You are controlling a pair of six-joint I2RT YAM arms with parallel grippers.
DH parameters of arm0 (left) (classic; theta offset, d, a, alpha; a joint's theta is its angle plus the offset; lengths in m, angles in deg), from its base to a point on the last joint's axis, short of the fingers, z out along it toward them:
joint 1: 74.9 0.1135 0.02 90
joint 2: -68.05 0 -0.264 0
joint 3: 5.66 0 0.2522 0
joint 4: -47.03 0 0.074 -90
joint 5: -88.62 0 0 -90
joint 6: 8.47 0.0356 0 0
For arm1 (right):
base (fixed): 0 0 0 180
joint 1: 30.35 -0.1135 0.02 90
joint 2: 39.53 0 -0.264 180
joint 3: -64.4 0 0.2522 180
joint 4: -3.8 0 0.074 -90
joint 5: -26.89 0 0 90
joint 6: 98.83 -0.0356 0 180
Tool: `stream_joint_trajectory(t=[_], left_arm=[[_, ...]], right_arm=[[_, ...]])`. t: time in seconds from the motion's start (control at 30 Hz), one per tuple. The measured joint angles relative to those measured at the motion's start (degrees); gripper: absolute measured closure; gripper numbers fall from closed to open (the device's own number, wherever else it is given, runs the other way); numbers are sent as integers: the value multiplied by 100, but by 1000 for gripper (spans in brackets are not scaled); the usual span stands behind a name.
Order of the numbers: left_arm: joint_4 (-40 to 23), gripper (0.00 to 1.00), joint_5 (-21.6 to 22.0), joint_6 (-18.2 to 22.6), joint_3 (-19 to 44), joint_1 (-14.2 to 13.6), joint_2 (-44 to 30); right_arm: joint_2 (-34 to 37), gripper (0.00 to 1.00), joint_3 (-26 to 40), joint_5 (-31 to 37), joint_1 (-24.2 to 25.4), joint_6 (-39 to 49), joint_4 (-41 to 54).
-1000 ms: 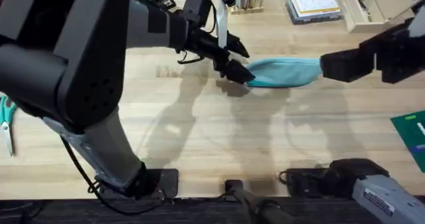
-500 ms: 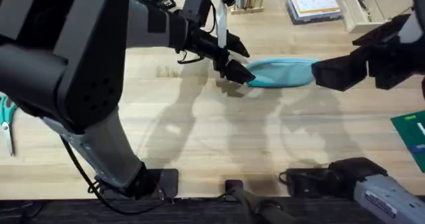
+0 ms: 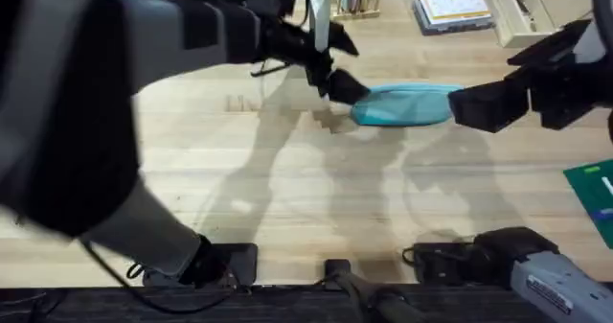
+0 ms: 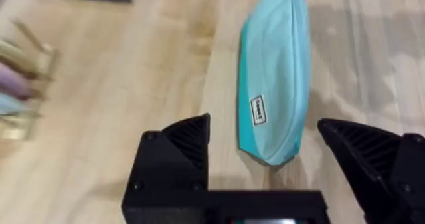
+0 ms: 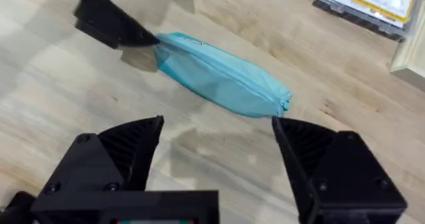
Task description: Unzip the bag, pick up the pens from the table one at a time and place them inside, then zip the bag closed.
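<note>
Nearest the camera, at the lower edge of the overhead frame, sit the arm bases on the pale butcher-block wooden table (image 3: 287, 208). Farther up, right of centre, lies the long soft teal-blue fabric pouch (image 3: 404, 103), flat and apparently zipped shut, with no pen visible beside it. The left gripper (image 3: 337, 81) hangs just off the pouch's left end; in its wrist view the black fingers are spread wide, straddling that end without touching it. The right gripper (image 3: 469, 105) sits at the pouch's right end, its fingers likewise spread wide and empty in its own wrist view.

The likely risk is that the pouch slides or bunches if one gripper pulls the zipper before the other has pinned the fabric, since nothing holds it now. The pull tab is small and easily missed.

The left wrist view shows a small label (image 4: 257, 110) on the pouch's side; the right wrist view shows the tab end (image 5: 285, 104) and a clear box with yellow contents (image 5: 372, 3) at the upper right.
</note>
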Motion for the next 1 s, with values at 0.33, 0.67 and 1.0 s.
stream_joint_trajectory(t=[0.33,0.67,1.0], left_arm=[[-2359,14,1009,-136,0,0,2057],[-4197,12,1890,-158,0,0,4467],[-4826,10,2655,-1027,0,0,6360]], right_arm=[[0,3,0,0,0,0,2],[-2,3,0,0,0,0,4],[-2,3,0,-2,-119,2,9]])
